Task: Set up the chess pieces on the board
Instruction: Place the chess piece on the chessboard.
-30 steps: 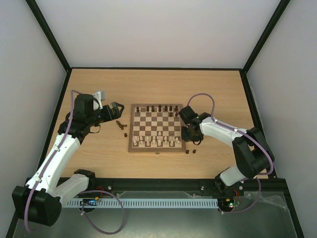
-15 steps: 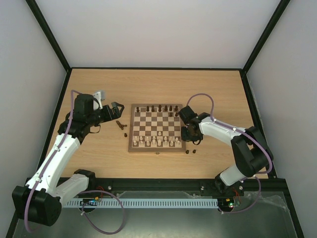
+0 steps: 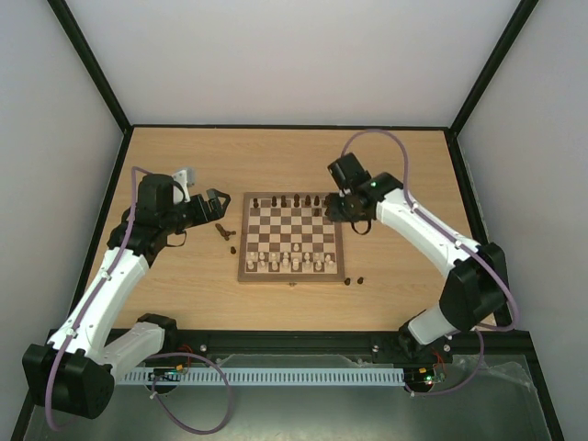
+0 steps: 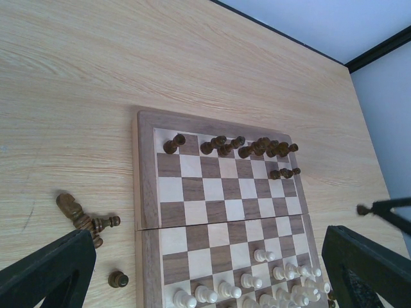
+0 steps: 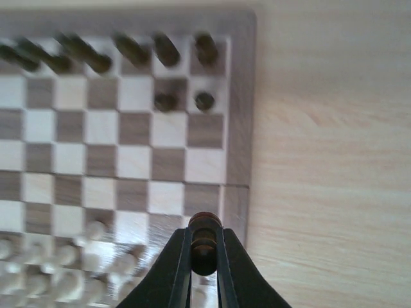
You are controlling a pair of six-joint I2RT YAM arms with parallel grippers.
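The right claw (image 5: 204, 247) is clamped on a dark pawn (image 5: 205, 224), upright between its fingers, and hangs over the far right corner of the board (image 3: 290, 277), so I'd say a carry to the dark side's pawn row is in hand. The dark back-rank men (image 3: 294, 199) crowd the far row, and only two placed pawns (image 5: 185, 101) stand in front of them, at the right end. The next move looks like bringing this pawn down on the free square just beside those two, straight and gently so it nudges neither neighbour, then letting go. The left claw (image 4: 207, 282) gapes wide with nothing in it, off the board's left edge above loose dark pieces (image 4: 80, 215) lying on the table (image 4: 96, 77); two more strays (image 3: 354, 280) sit by the near right corner
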